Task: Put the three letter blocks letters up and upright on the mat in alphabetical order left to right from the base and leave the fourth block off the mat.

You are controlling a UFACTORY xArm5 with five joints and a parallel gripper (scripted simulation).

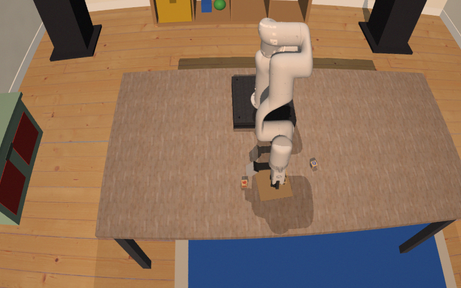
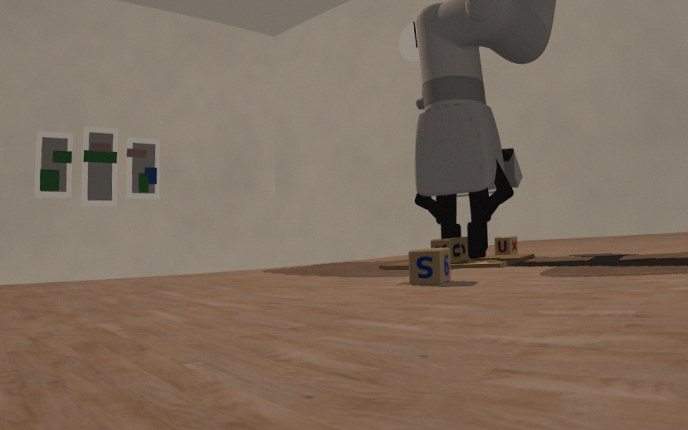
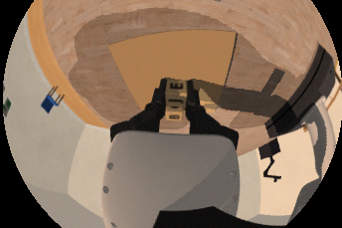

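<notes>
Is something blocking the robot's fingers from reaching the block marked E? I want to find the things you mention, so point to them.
Nothing visible is. In the wrist view, the block marked E [image 3: 176,87] is already between the fingers [image 2: 477,235], which look shut on it. The block marked B [image 3: 174,115] is close by, but not between them and the E.

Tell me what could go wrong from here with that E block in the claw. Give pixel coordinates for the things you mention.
The B block [image 3: 174,115] sits right by the E block [image 3: 175,92], so moving the claw [image 1: 277,184] [image 2: 464,244] [image 3: 176,87] sideways might knock it askew.

The claw works low over the mat [image 1: 273,194] [image 2: 394,266] [image 3: 174,56]; a fingertip could catch and shift it.

Opening unevenly might turn the E block out of line.
</notes>
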